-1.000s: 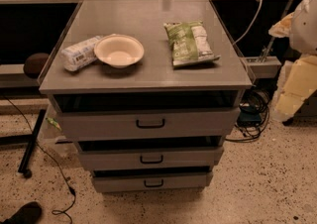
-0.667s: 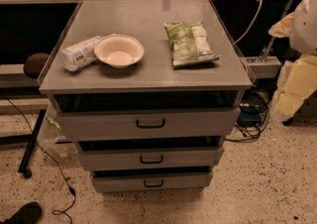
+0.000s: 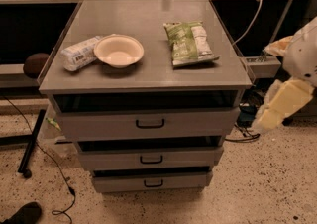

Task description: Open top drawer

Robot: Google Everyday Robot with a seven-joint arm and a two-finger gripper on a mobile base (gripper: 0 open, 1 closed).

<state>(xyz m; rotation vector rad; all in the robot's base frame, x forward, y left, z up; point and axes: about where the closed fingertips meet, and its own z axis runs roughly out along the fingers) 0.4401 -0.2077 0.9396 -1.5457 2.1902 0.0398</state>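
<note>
Cream plastic at the right edge of the view was all you had of the arm [image 3: 302, 54]. Its lower end, which I took to be the gripper [image 3: 271, 114], hung beside the right flank of the cabinet [image 3: 148, 72], roughly level with the top drawer [image 3: 99, 125] and well apart from it. Whether the gripper was open or closed I could not tell, but it held nothing that I could see. The top drawer sat directly under the cabinet's flat top, the widest and tallest of the three grey fronts. Its small dark handle [image 3: 150, 123] was centred, unobstructed and untouched. A dark slot showed above the front and no tray was exposed, so I judged it shut, or at most barely started. Below it the middle drawer [image 3: 109, 160] and the bottom drawer [image 3: 114, 183] stepped inward, each with its own smaller pull. On top lay a pale bowl [image 3: 119, 50] with a white wrapped packet [image 3: 80, 53] touching its left side, and a green snack bag [image 3: 190, 42] lay well apart to the right. Over the last second only the arm had moved: it came a little lower and in from the right edge, the drawer front had not moved, and the items on top lay as before. For you that meant the task was effectively unstarted. The gripper had yet to come round to the front and down to the handle, and a cable [image 3: 237, 136] on the floor [image 3: 257, 188] lay near the cabinet's right foot.
</note>
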